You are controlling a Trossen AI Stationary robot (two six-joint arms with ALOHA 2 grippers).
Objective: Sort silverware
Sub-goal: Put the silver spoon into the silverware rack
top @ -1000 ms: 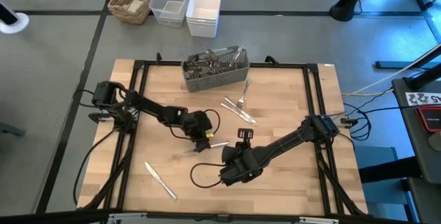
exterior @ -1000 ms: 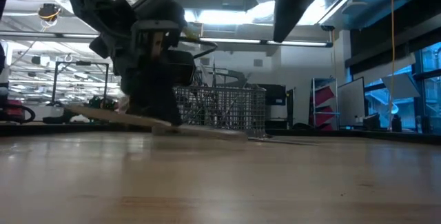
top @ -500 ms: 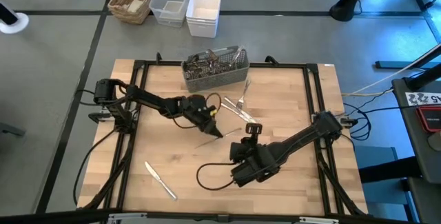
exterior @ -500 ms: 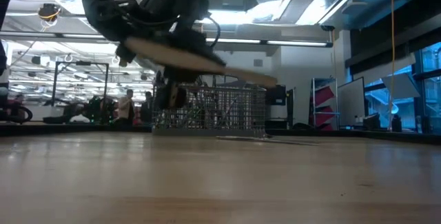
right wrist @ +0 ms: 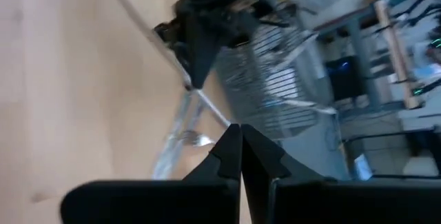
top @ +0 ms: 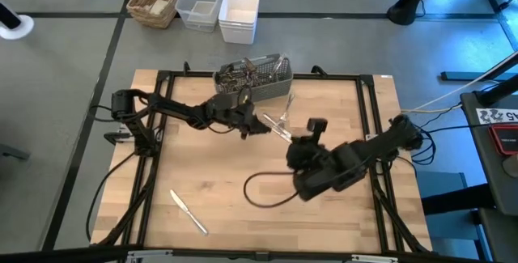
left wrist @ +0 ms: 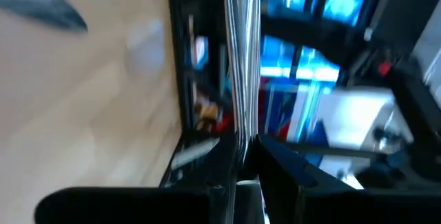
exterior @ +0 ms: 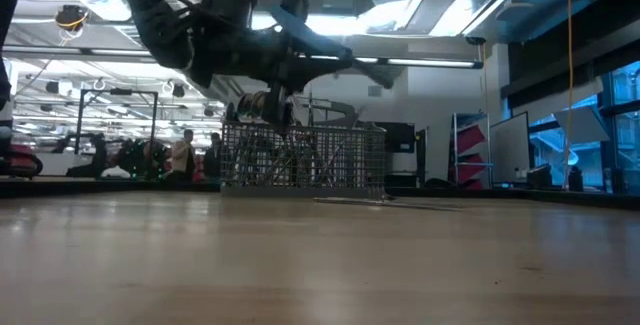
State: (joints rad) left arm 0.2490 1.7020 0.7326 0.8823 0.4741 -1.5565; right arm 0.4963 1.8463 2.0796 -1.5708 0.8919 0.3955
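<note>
Left claw (top: pixel 253 125) is up off the pale wooden surface (top: pixel 210 182), just in front of the grey wire-mesh caddy (top: pixel 251 83), and it's pinching a slim shiny silver utensil handle (left wrist: pixel 241 58). The left wrist view shows the handle running straight out from between the dark fingers (left wrist: pixel 275 165), its rounded, ridged end pointing away from the wrist. The low view has that piece roughly level, jutting sideways from the claw (exterior: pixel 300 60) above the caddy's rim (exterior: pixel 300 130); which kind of utensil it is cannot be told.

Right claw (top: pixel 312 133) hovers nearby over the middle of the surface, fingers (right wrist: pixel 234 151) pressed together with nothing between them. Its wrist view looks toward the left claw and a few loose silver pieces (right wrist: pixel 182 138) lying flat in front of the caddy, their long axes slanting away from it. From above, those pieces (top: pixel 279 121) lie between the two claws. The high view alone shows one lone silver table knife (top: pixel 188 212) lying diagonally well apart, near the front left.
</note>
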